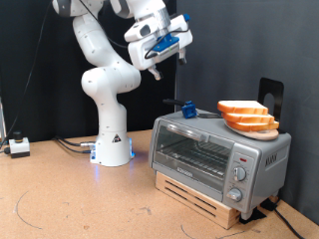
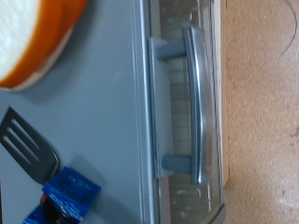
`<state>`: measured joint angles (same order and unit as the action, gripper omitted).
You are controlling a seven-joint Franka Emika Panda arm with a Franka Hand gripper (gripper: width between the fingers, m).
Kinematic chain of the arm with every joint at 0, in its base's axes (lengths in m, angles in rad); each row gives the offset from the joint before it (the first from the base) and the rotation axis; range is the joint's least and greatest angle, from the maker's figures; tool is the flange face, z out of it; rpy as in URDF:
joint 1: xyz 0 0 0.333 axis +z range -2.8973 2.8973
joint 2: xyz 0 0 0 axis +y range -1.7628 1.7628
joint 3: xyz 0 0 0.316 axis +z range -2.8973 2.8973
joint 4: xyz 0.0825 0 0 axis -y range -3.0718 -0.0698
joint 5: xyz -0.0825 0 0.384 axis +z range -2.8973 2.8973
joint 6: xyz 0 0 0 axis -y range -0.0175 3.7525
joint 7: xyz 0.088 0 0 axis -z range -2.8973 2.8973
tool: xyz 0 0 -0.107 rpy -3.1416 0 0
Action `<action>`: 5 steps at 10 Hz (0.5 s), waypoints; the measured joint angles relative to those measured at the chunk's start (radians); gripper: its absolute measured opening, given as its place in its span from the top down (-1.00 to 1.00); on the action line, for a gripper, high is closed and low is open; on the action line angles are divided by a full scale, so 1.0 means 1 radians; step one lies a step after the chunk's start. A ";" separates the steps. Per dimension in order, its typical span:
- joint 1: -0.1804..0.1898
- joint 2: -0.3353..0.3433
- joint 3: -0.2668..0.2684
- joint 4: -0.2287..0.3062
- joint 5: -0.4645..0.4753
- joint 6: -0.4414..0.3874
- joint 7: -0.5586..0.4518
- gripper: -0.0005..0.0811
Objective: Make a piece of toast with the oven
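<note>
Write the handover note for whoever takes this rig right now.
End effector: raised in the air above the oven, holding nothing; open.
Oven: on a wooden pallet on the table, door shut, handle untouched.
Bread: slices on a board on the oven's top, towards the exterior view's right.
Spatula with blue grip: also lying on the oven's top.
Done: nothing visible yet.
Left: door not opened, bread not on the rack, knobs not turned.

End effector raised, tilted downward
</note>
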<state>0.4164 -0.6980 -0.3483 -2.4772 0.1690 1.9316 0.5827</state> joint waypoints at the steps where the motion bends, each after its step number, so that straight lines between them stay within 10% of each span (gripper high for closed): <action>1: 0.000 0.012 -0.009 -0.001 0.000 -0.005 -0.013 -1.00; 5: -0.001 0.020 -0.021 -0.011 0.000 -0.005 -0.033 -1.00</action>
<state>0.4152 -0.6776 -0.3692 -2.4886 0.1689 1.9265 0.5492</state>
